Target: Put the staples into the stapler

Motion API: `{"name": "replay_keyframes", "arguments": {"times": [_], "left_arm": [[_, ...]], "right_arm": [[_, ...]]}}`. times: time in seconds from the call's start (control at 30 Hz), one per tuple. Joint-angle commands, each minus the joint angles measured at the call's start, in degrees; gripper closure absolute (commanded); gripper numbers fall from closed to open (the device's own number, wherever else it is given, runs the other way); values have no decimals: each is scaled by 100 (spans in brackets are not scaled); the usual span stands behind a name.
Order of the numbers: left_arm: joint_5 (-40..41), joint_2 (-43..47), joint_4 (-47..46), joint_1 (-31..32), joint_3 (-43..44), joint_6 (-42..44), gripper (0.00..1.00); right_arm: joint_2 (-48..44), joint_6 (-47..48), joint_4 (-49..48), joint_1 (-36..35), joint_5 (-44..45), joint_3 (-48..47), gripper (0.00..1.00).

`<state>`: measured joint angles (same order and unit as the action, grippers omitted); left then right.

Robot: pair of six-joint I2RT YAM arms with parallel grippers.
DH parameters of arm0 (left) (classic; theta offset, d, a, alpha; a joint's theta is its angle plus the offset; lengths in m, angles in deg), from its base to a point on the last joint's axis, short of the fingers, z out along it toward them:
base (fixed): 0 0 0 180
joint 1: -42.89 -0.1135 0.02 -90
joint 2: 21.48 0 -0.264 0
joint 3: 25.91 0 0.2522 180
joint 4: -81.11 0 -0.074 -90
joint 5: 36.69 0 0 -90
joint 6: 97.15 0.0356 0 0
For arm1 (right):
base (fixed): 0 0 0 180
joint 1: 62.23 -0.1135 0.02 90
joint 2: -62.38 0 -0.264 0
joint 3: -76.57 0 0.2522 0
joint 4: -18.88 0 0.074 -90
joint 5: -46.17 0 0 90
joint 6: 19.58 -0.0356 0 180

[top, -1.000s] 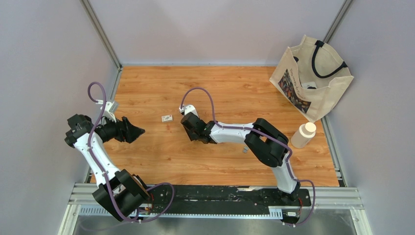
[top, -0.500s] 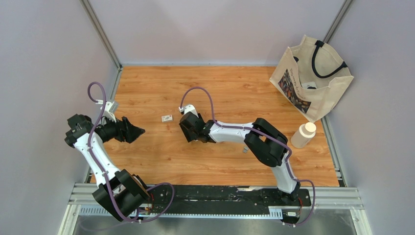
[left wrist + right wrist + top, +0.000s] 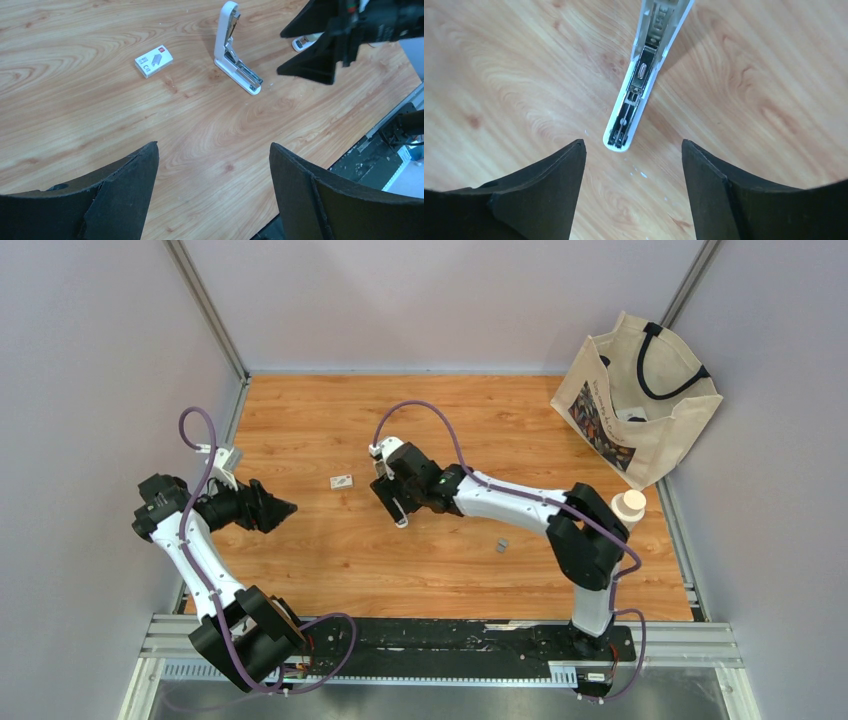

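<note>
1. The staples (image 3: 501, 545), a tiny dark-grey strip, lay on the wooden table (image 3: 330, 570) in the lower middle of the top view. They were just below the right arm (image 3: 510, 502) and well apart from the stapler.
2. The stapler (image 3: 232, 50) stood open in the upper middle of the left wrist view, its base flat on the wood and its white top swung upright. The right wrist view looked down into it, but whether any strip sat inside could not be told.
3. The right gripper (image 3: 632, 146) hung over the stapler's near end. Its fingers were spread, with bare wood on each side, and gripped nothing.
4. The left gripper (image 3: 215, 150), at the left of the top view, was spread wide and empty, well apart from the stapler.
5. A small white box (image 3: 153, 61) lay on the wood near the stapler, to its left in the left wrist view.
6. A cloth bag (image 3: 640, 400) stood in the upper right corner of the top view. A white bottle (image 3: 620, 515) stood below it at the table's right edge.
</note>
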<state>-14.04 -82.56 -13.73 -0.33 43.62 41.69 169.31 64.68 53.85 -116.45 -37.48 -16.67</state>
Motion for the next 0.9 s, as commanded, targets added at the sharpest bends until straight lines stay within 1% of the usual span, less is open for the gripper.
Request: {"name": "replay_keyframes", "arguments": {"times": [0.0,0.03,0.1,0.23,0.3,0.37,0.47,0.6,0.7,0.87], "left_arm": [[-296,35,252,-55,153,442,11],[-305,43,296,-63,162,477,11],[-357,70,445,-55,233,609,11],[-445,166,489,-55,391,627,11],[-446,237,323,-20,505,461,11],[-323,307,-88,111,593,58,11],[-33,403,-792,664,672,-767,11],[415,500,-1688,1438,672,-1630,11],[661,474,-2015,1974,716,-1983,11],[811,246,-2349,2511,795,-2317,11]], "right_arm": [[-743,1213,768,288,-705,126,25],[-823,1459,1049,419,-766,152,25],[-1007,1741,1454,718,-435,266,25],[-1586,2225,1737,1623,-231,950,23],[-1807,2515,1825,1922,-47,1284,22],[-1948,2717,1729,2116,208,1636,21],[-1905,2815,1457,2249,498,1997,20],[-1563,2806,1228,2284,805,2025,20],[-1264,2832,1114,2293,1183,1911,20],[-912,2824,885,2398,1667,1700,20]]}}
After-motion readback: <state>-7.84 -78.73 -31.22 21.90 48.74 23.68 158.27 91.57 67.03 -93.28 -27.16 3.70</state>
